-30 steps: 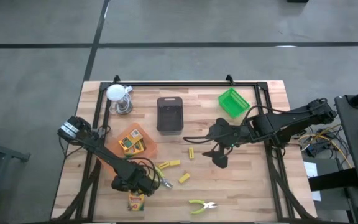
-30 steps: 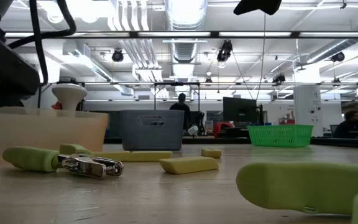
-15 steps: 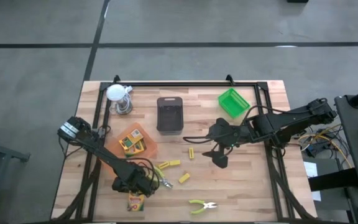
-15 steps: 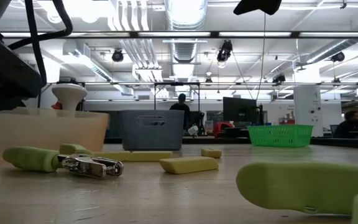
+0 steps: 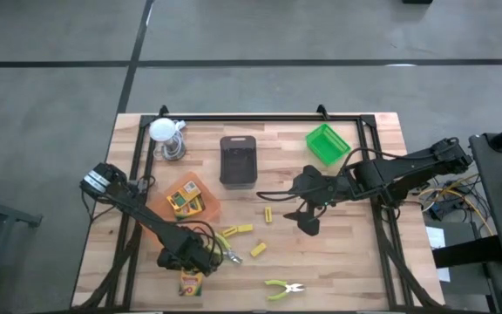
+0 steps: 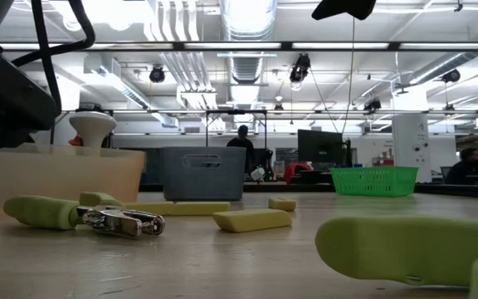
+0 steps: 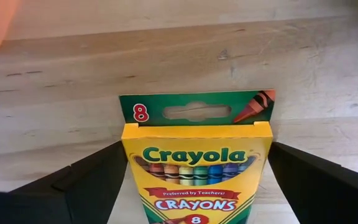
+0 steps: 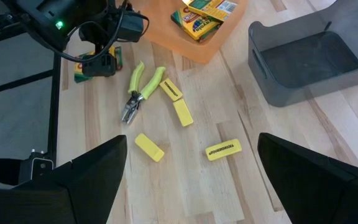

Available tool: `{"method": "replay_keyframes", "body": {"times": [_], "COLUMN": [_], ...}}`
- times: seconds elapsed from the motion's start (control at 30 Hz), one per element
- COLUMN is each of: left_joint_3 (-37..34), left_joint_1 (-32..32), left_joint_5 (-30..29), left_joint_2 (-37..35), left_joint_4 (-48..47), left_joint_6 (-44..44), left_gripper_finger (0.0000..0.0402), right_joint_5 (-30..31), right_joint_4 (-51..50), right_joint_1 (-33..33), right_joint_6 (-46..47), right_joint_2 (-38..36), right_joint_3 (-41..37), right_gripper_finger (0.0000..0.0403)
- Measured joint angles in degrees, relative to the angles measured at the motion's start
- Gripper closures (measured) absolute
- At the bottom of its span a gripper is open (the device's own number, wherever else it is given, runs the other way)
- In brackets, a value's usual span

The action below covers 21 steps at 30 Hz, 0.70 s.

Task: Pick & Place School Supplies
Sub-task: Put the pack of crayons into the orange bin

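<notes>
A yellow-green crayon box (image 7: 197, 168) lies flat on the wooden table near its front left (image 5: 190, 282). My left gripper (image 7: 196, 149) hangs over it, pointing steeply down (image 5: 197, 263). It is open, with one finger on either side of the box. More crayon boxes (image 5: 184, 201) lie in the orange tray (image 5: 206, 208). Lime-handled pliers (image 8: 135, 93) and yellow blocks (image 8: 183, 113) lie right of the left gripper. My right gripper (image 5: 308, 222) hovers open, high above the table's middle right (image 8: 191, 138).
A dark grey tray (image 5: 238, 160) and a green tray (image 5: 327, 144) stand toward the far edge. A white-topped metal object (image 5: 168, 138) stands far left. A second pair of lime pliers (image 5: 283, 288) lies near the front edge, and a yellow block (image 5: 268, 214) lies mid-table.
</notes>
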Motion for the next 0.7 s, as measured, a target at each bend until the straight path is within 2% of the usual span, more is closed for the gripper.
{"method": "replay_keyframes", "body": {"times": [0.37,0.7], "left_joint_3": [-0.04,0.01], "left_joint_1": [0.0,0.0], "left_joint_5": [-0.03,0.68], "left_joint_2": [0.0,0.12], "left_joint_4": [0.26,0.43], "left_joint_6": [-0.06,-0.09], "left_gripper_finger": [0.0084,0.0064], "right_joint_5": [0.0,0.0], "right_joint_4": [-0.01,0.0], "right_joint_1": [0.01,0.02], "right_joint_6": [0.01,0.01], "right_joint_2": [0.0,0.0], "right_joint_3": [-0.01,-0.01], "right_gripper_finger": [0.0048,0.0048]}}
